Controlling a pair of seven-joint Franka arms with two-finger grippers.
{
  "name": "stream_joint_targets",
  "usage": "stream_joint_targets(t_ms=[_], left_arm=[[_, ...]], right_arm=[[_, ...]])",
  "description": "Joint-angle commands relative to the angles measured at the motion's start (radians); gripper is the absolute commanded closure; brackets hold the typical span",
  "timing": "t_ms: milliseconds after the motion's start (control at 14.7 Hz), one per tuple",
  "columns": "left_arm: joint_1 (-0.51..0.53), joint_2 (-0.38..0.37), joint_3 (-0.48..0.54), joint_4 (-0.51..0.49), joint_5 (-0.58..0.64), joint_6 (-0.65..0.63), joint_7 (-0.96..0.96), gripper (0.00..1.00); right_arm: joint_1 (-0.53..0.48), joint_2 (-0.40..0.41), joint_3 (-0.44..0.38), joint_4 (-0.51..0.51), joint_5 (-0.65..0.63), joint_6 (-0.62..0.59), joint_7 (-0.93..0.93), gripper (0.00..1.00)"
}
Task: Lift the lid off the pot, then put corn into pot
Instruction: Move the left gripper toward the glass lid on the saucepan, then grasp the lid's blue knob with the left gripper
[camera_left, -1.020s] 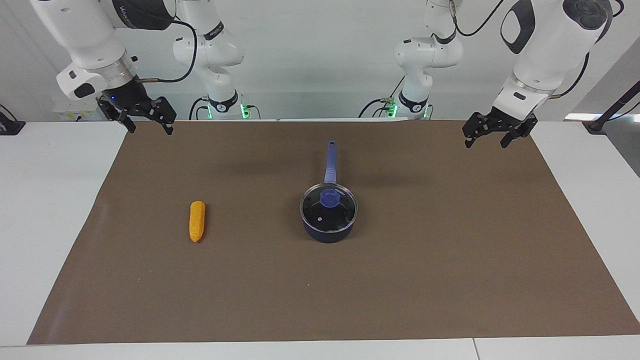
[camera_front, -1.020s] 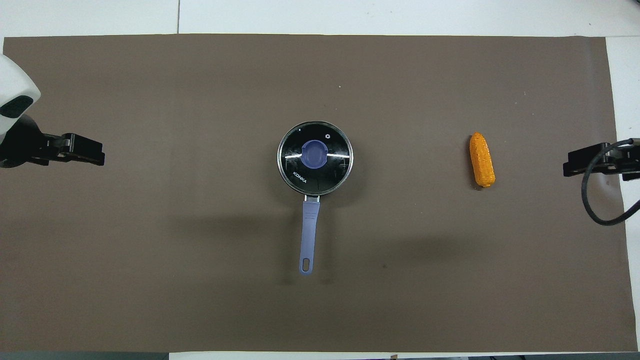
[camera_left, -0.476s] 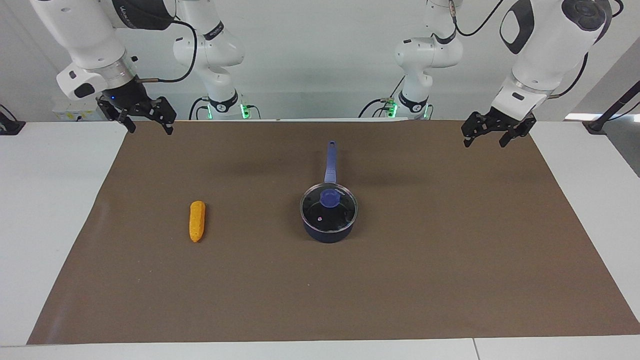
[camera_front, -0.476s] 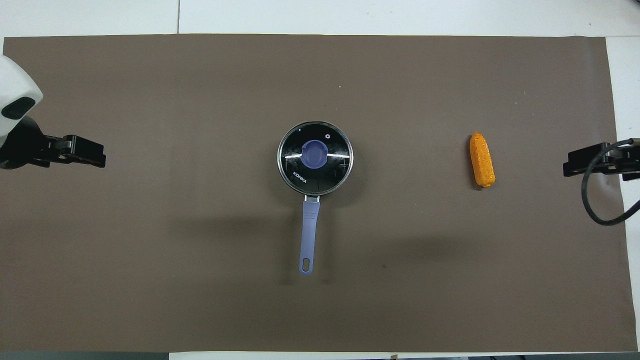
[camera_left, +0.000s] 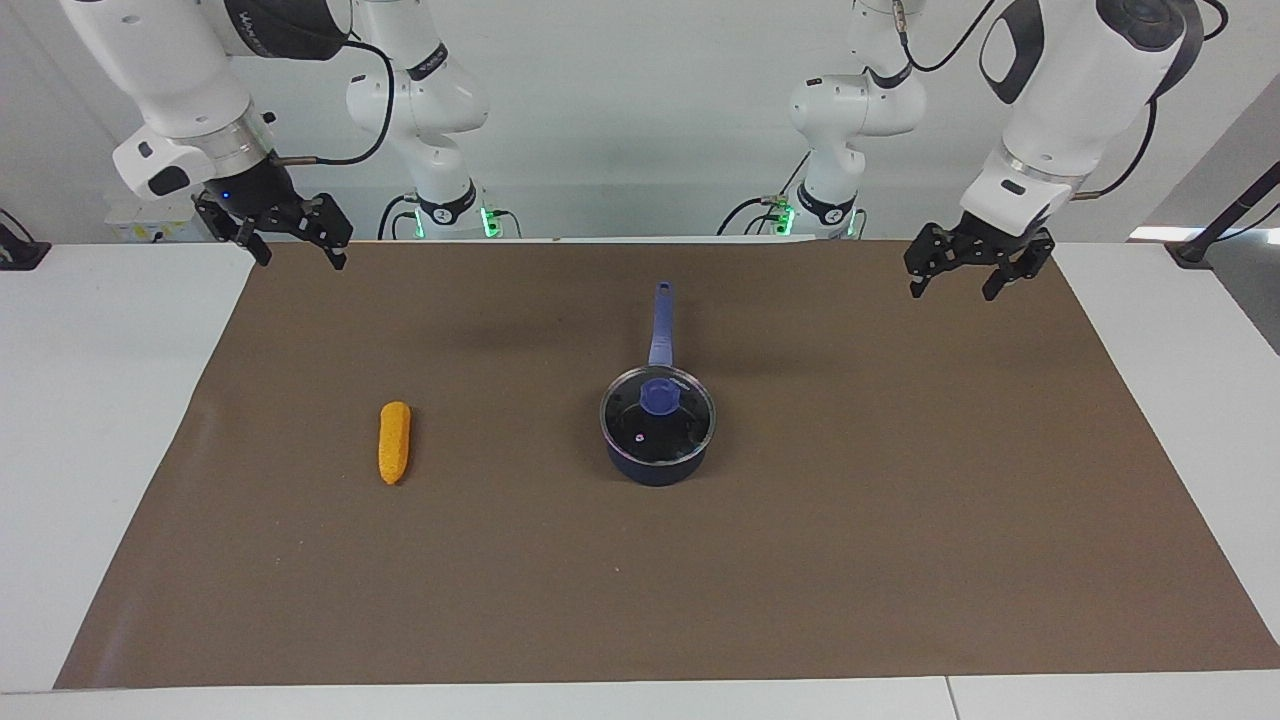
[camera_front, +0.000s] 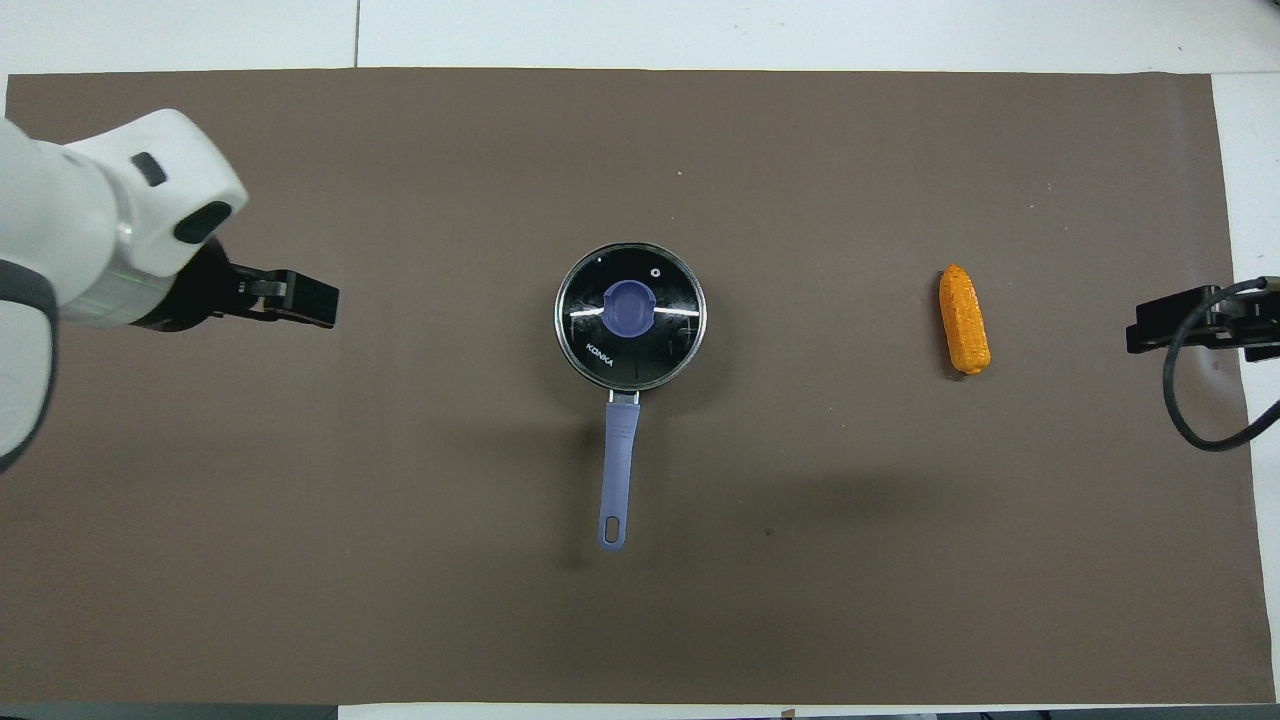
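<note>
The dark navy pot stands in the middle of the brown mat, its long blue-purple handle pointing toward the robots. The glass lid with its blue-purple knob sits on the pot. The orange-yellow corn lies on the mat toward the right arm's end. My left gripper is open and empty, up in the air over the mat toward the left arm's end. My right gripper is open and empty over the mat's edge at the right arm's end; that arm waits.
The brown mat covers most of the white table. Nothing else lies on it. A black cable hangs by the right gripper.
My left gripper has moved from the mat's end toward the pot, and more of its white arm shows in the overhead view. The right arm, pot, lid and corn have not moved.
</note>
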Motion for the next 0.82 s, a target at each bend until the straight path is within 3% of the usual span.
stream_joint_targets(t_ms=[0, 272, 612, 748], left_arm=[[-0.138, 0.149, 0.010, 0.127, -0.006, 0.001, -0.143, 0.00], [-0.255, 0.324, 0.012, 0.250, 0.003, 0.041, -0.199, 0.00], [-0.342, 0.430, 0.018, 0.276, 0.003, 0.121, -0.317, 0.00], [-0.344, 0.472, 0.015, 0.320, 0.002, 0.124, -0.349, 0.00]], right_arm=[[-0.016, -0.006, 0.008, -0.001, 0.019, -0.015, 0.001, 0.00], [-0.018, -0.006, 0.006, -0.001, 0.019, -0.012, 0.001, 0.00], [-0.010, -0.008, 0.009, -0.007, 0.021, -0.013, -0.010, 0.00], [-0.007, -0.009, 0.009, -0.027, 0.023, 0.045, -0.083, 0.00]])
